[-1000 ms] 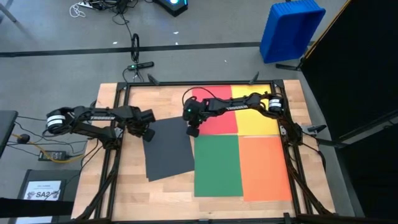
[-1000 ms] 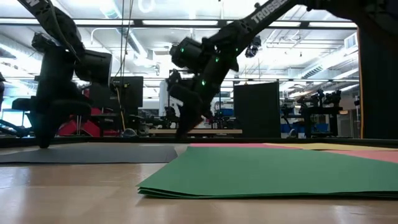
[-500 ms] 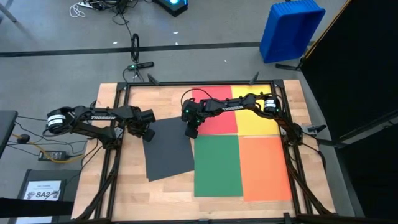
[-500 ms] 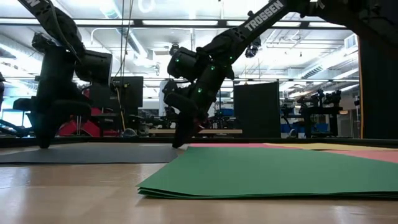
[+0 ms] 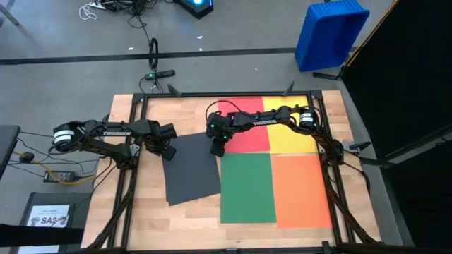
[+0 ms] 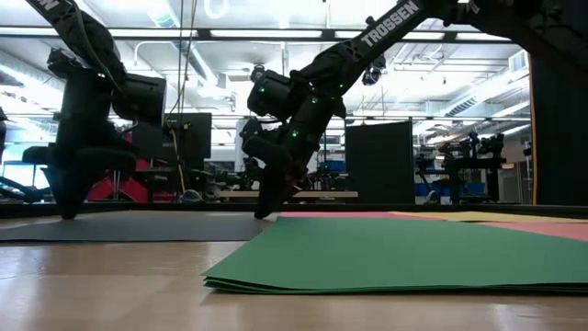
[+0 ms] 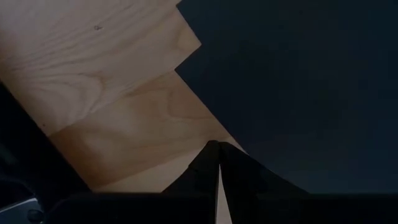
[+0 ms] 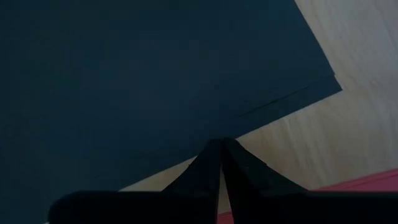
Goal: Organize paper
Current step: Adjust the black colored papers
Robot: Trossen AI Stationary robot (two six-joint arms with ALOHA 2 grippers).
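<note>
Unchanged since half a second ago: both arms hold position.
Left gripper (image 5: 168,149) closed at dark grey rectangular paper sheet (image 5: 191,169) left edge; right gripper (image 5: 217,149) closed at its right corner; sheet flat on wooden counter (image 5: 141,204).

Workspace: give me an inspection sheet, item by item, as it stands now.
Surface: pale wooden table top in a black frame.
Job's things: red paper sheet, yellow paper sheet, green paper sheet and orange paper sheet form a tidy block; dark grey paper sheet lies tilted beside it.
Clutter: nothing seen on the table.
Grippers: left gripper shut, tips at the grey sheet's corner; right gripper shut, tips at its opposite corner.
Cables: loose leads on the floor.
Surroundings: blue plastic bin; white printed sheet off the table.
</note>
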